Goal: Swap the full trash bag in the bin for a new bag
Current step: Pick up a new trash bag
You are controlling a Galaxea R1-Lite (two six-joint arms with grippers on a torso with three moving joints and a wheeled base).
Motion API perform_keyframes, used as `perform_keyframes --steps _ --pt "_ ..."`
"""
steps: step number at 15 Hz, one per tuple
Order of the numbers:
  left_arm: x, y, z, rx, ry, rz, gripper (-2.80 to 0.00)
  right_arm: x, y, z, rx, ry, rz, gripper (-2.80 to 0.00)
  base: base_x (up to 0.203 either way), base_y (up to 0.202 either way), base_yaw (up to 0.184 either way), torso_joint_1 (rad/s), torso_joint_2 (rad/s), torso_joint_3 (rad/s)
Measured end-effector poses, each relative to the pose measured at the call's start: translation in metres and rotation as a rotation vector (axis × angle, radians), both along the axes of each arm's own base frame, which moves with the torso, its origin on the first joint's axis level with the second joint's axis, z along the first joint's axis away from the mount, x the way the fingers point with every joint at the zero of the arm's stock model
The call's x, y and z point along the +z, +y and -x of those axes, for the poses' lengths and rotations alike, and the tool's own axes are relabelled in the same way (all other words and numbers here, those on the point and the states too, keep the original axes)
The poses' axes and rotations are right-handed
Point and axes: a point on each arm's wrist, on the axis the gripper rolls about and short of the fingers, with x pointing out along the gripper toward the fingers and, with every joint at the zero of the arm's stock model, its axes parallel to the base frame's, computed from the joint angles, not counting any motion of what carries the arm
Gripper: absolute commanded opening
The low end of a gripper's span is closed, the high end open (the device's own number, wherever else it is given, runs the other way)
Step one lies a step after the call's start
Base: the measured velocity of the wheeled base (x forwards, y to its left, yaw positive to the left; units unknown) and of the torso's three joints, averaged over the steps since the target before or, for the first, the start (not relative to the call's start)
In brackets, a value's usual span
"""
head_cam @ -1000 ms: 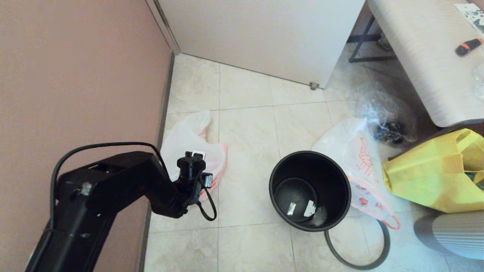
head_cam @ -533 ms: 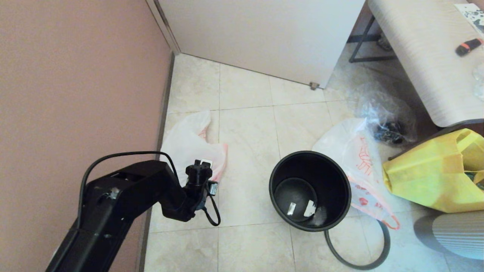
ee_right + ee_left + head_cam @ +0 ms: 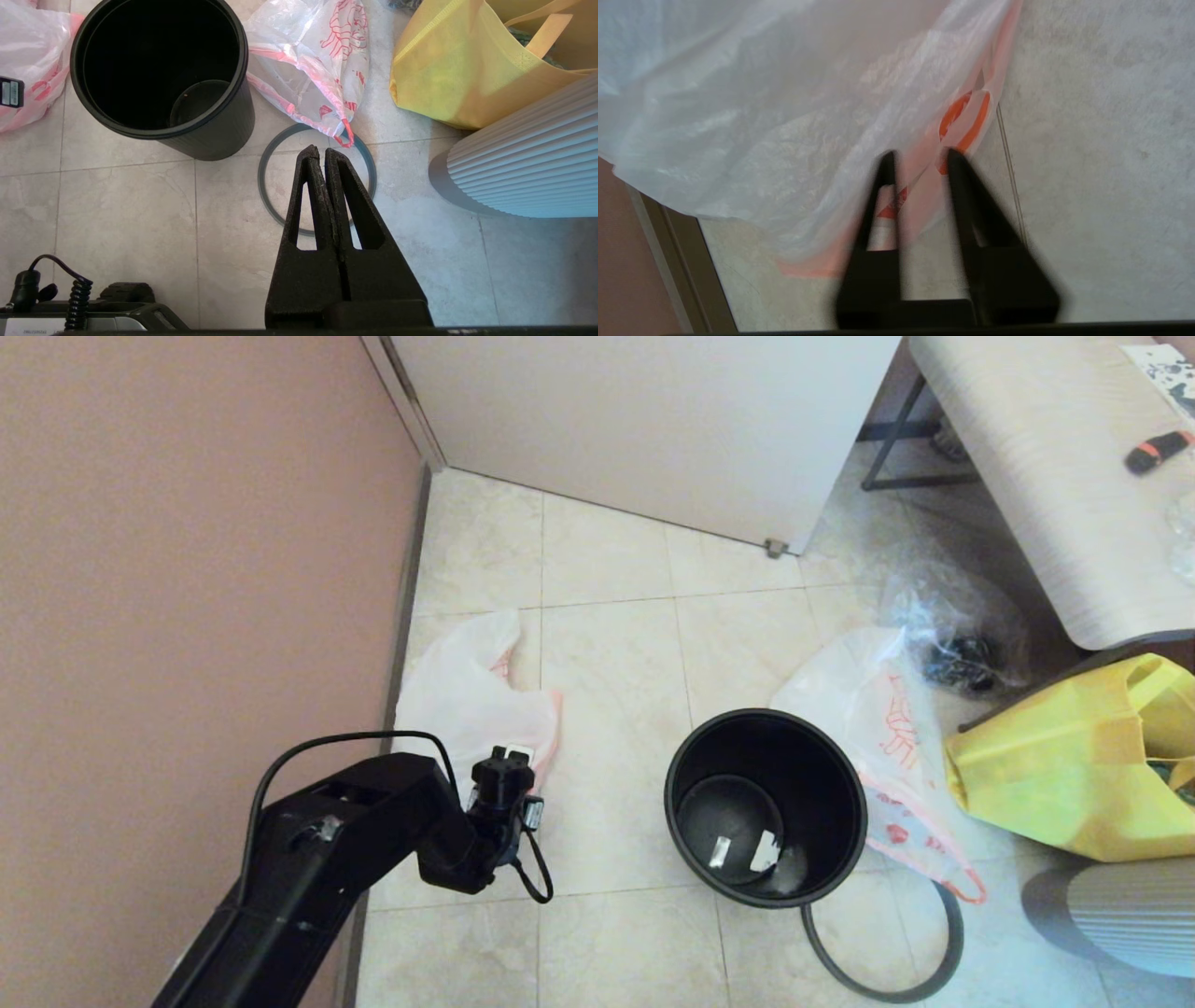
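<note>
The bin (image 3: 766, 807) is a round black plastic pail with a smooth inside and fine ribs on its outer wall. It stands upright on the tiled floor (image 3: 616, 644) and has no bag in it. Its thin dark grey hoop (image 3: 317, 179) lies flat on the floor just beside the bin, apart from it.

The full trash bag (image 3: 878, 747) is thin, translucent white plastic with red print and a pink-red rim band. It lies crumpled on the floor, touching the bin on its right side. Behind it sits a clear crinkly bag (image 3: 952, 630) with dark contents, and a big yellow fabric bag (image 3: 1074, 765) stands to the right.

The new bag (image 3: 471, 695) lies limp and flat near the wall (image 3: 187, 569) on the left.

The left arm bends down over this bag. The left end effector (image 3: 920, 161) is open, its two black fingers spread over the pink-red edge of the new bag.

The right end effector (image 3: 322, 156) is closed, empty, and hangs above the hoop.
</note>
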Motion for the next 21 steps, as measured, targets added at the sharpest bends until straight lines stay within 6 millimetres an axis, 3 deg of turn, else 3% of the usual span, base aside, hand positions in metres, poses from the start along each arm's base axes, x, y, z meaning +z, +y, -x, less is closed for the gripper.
perform_keyframes --steps 11,21 --pt "-0.018 -0.001 -0.019 0.032 -0.084 -0.089 0.0 0.0 0.0 0.0 0.0 0.001 0.0 -2.8 0.0 0.0 0.0 0.0 0.0 0.0" --pt "-0.032 0.012 -0.036 0.125 -0.129 -0.106 0.0 0.0 0.0 0.0 0.0 0.001 0.0 -2.8 0.0 0.0 0.0 0.0 0.0 0.0"
